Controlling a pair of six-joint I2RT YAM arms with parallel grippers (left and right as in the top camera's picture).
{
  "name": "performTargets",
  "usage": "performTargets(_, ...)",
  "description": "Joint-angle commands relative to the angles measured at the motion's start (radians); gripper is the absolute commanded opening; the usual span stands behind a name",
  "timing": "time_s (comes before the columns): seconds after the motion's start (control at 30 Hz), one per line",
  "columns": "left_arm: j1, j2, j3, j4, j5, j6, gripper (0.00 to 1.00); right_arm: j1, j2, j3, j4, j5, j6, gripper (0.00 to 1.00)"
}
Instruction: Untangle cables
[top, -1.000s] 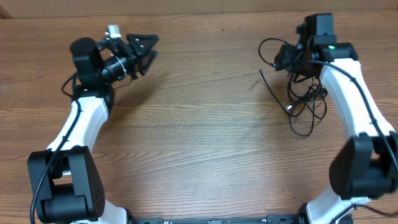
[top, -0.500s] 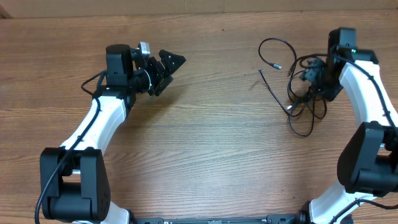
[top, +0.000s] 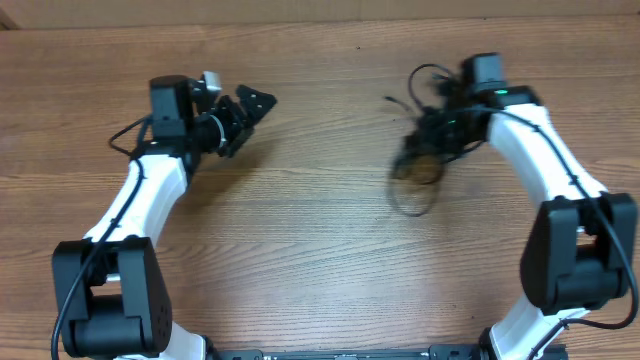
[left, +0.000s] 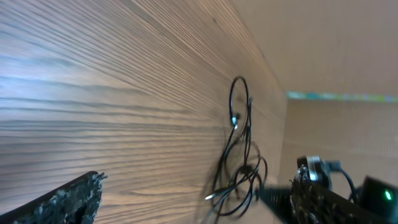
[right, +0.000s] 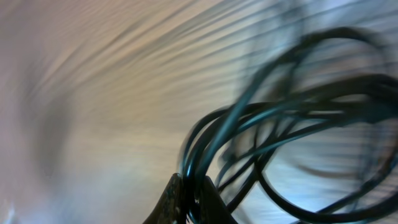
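Currently, R end effector (right: 188, 198): jaws pressed together, pinching several strands of the cables (right: 273, 121) at the tips. From overhead I see the bundle as a blurred black clump w/ loops trailing just beside that end effector, right of centre on the desk (top: 320, 250); cannot tell if it's lifted clear. L end effector (top: 252, 113): jaws spread wide, nothing between them, well apart from the cables, over the desk just left of centre.
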Motion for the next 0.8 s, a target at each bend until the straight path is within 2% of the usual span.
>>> performTargets(0.0, 0.047, -0.052, 0.01, -0.011, 0.03, 0.049, 0.97, 0.145, -0.003, 0.016, -0.029, -0.302, -0.107, 0.04)
performTargets(0.1, 0.09, -0.064, 0.01, -0.015, 0.055, 0.05, 0.99, 0.279, -0.019, 0.074, -0.125, -0.284, -0.175, 0.04)
performTargets(0.23, 0.125, -0.064, 0.01, -0.031, 0.087, 0.06, 1.0, 0.369, -0.048, 0.157, -0.211, -0.09, -0.172, 0.04)
performTargets(0.37, 0.122, -0.064, 0.01, -0.105, 0.084, 0.122, 1.0, 0.358, -0.073, 0.19, -0.244, 0.09, -0.162, 0.04)
performTargets(0.53, 0.098, -0.064, 0.01, -0.196, 0.079, 0.14, 0.98, 0.29, -0.076, 0.188, -0.234, 0.454, -0.038, 0.05)
performTargets(0.57, 0.087, -0.064, 0.01, -0.216, 0.074, 0.14, 0.97, 0.277, -0.076, 0.188, -0.225, 0.482, -0.032, 0.11)
performTargets(0.63, 0.056, -0.064, 0.01, -0.251, 0.051, 0.138, 0.97, 0.258, -0.076, 0.188, -0.208, 0.498, -0.033, 0.35)
performTargets(0.73, 0.0, -0.064, 0.01, -0.302, 0.019, 0.077, 0.95, 0.24, -0.076, 0.188, -0.191, 0.501, -0.031, 0.64)
performTargets(0.77, -0.024, -0.064, 0.01, -0.321, 0.007, 0.037, 0.95, 0.233, -0.076, 0.188, -0.189, 0.502, -0.006, 0.68)
